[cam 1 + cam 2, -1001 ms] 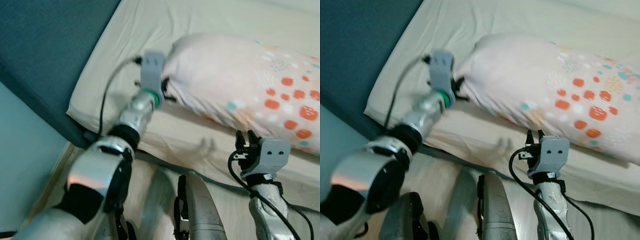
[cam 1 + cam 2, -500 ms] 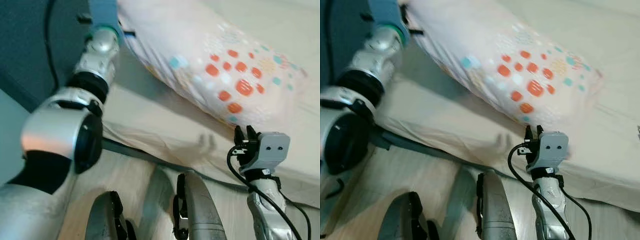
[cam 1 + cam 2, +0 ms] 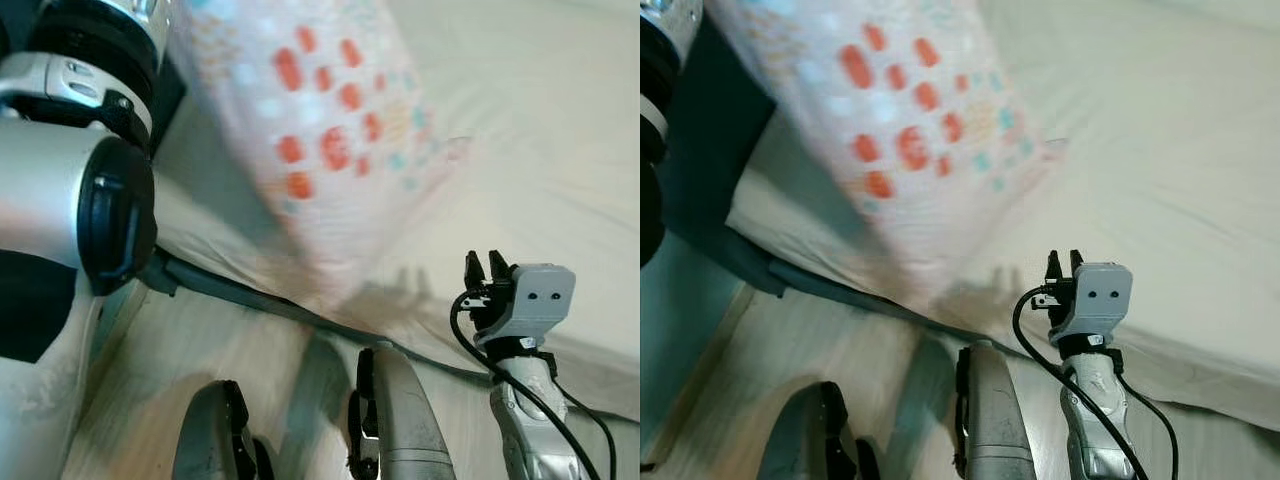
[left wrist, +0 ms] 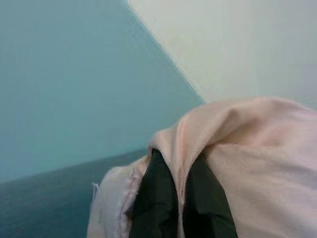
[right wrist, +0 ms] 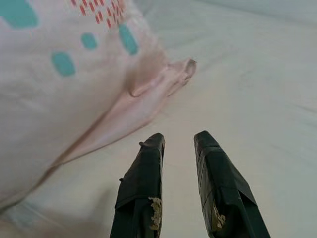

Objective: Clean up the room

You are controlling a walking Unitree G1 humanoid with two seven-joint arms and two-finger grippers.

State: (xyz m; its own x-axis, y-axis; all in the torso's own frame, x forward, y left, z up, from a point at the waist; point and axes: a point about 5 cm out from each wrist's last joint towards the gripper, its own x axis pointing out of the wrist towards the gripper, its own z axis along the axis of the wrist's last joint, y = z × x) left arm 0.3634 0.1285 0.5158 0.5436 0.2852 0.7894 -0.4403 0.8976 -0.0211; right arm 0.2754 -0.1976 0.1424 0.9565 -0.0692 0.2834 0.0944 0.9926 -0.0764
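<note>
The pillow (image 3: 320,130) is held lifted at upper left, above the bed (image 3: 540,150), its corner pinched by the left gripper (image 4: 181,198). The right gripper (image 5: 185,163) hovers spread, empty. Placement is judged outstanding.

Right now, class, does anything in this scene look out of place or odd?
Yes: the dotted pillow hangs tilted above the bed instead of lying flat, one corner pinched in the left gripper.

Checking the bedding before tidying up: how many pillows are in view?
1. A pillow with orange and teal dots hangs over the bed, its corner pinched in the left tool. Others may lie outside the views.
</note>
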